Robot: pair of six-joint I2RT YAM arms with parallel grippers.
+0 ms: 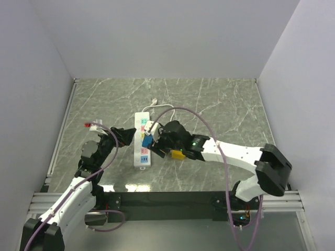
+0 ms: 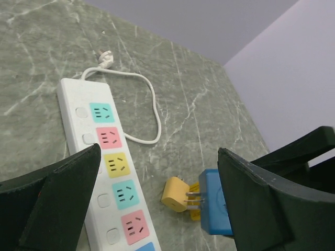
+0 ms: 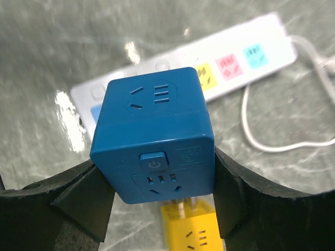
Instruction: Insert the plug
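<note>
The plug is a blue cube [image 3: 154, 130] with three metal prongs, and my right gripper [image 3: 157, 172] is shut on its two sides. It hangs off the table at the right edge of the white power strip [image 1: 141, 157], whose coloured sockets [image 2: 112, 164] face up. In the left wrist view the blue plug [image 2: 214, 209] shows its prongs pointing left, toward the strip. My left gripper [image 2: 159, 157] [image 1: 125, 135] is open with nothing between its fingers, just left of the strip.
A yellow adapter [image 1: 178, 155] lies on the marble table just under and beside the blue plug [image 3: 191, 230]. The strip's white cord [image 2: 149, 104] loops to the right and ends at a loose plug at the back. Grey walls enclose the table.
</note>
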